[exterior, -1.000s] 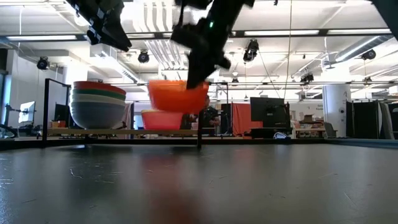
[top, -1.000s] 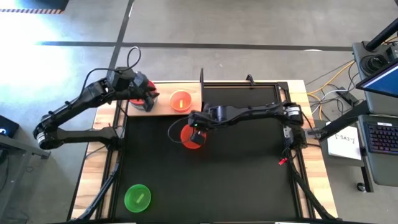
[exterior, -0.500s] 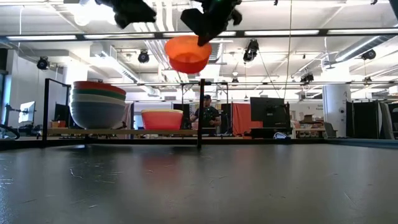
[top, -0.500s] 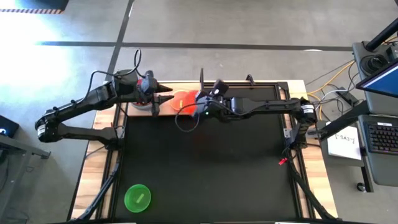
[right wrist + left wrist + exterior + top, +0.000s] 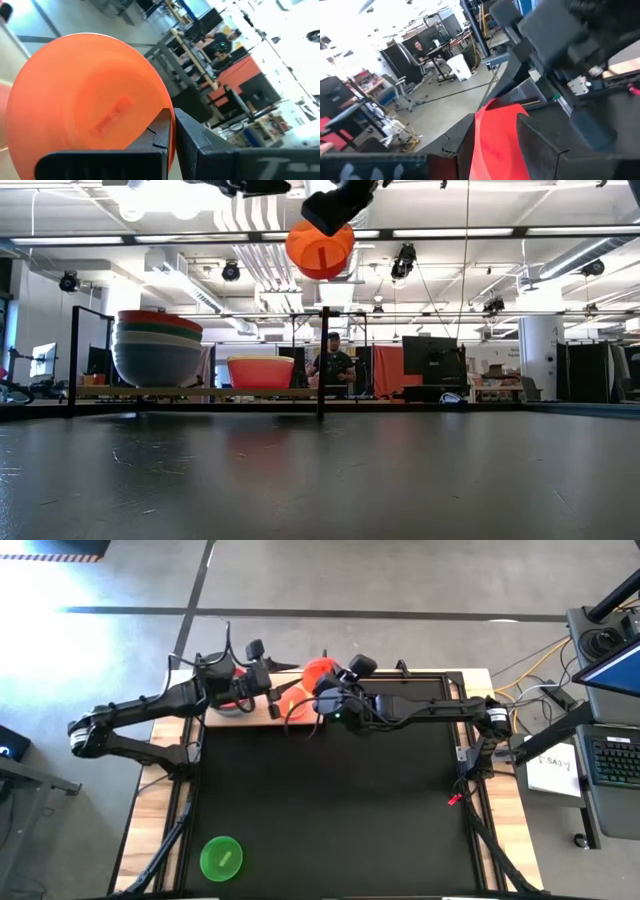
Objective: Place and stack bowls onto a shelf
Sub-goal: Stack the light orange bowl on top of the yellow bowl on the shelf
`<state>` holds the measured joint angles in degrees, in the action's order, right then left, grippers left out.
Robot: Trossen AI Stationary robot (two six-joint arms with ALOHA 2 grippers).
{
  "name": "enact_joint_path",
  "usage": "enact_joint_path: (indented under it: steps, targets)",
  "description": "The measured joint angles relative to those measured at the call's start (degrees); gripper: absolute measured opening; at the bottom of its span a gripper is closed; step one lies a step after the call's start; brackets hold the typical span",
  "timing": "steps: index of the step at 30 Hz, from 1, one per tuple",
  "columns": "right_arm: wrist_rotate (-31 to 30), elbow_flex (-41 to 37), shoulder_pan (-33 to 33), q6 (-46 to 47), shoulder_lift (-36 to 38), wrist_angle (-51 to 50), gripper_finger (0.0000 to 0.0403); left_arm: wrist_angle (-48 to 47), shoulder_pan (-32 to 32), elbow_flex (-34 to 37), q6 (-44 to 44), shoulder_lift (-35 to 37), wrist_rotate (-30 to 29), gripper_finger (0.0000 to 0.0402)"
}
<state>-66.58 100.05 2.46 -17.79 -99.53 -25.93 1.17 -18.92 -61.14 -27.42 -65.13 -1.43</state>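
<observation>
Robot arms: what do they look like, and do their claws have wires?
Both arms are dark and thin, built from long jointed tubes. The left claw and the right claw have blocky black fingers. A black cable loops above the left arm. A tiny green light glows on the right arm.

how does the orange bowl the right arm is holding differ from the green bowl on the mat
The orange bowl is gripped at its rim by the right end effector and raised above the shelf; the green bowl rests free on the black mat, near the front left corner. The orange bowl is tipped on its side, its underside toward the low camera; the green one sits flat. The colours differ. Both are small round bowls.
</observation>
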Motion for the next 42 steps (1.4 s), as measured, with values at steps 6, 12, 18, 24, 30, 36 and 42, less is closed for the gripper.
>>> enact_joint_path:
  steps: [6,12,18,24,30,36,42]
  targets:
    - [-2.3,0.0,0.1,-8.8,0.0,9.0,0.0008,2.5,0.0,0.0,-1.8,-3.5,-5.9,0.0127]
    - [-2.2,0.0,0.0,-11.7,0.0,11.8,0.0008,5.2,-0.1,0.0,-3.8,-4.7,-11.9,0.0127]
    - [2.3,0.0,0.0,-9.3,0.0,12.4,0.0008,5.9,0.0,0.0,-3.7,-5.3,-12.8,0.0127]
    - [4.2,0.0,-0.2,-7.7,0.0,14.2,0.0009,5.8,0.0,0.0,-3.6,-6.2,-19.0,0.0113]
    - [5.2,0.0,-0.4,-5.7,0.0,14.2,0.0009,4.7,0.0,0.0,-3.6,-6.4,-20.0,0.0038]
    - [6.2,0.0,-0.4,-4.5,0.0,13.9,0.0013,2.8,0.0,0.0,-3.2,-6.5,-20.4,0.0009]
    - [15.1,0.0,-0.2,0.6,0.1,8.7,0.0065,-0.3,-0.1,0.0,-1.0,-6.6,-20.5,0.0001]
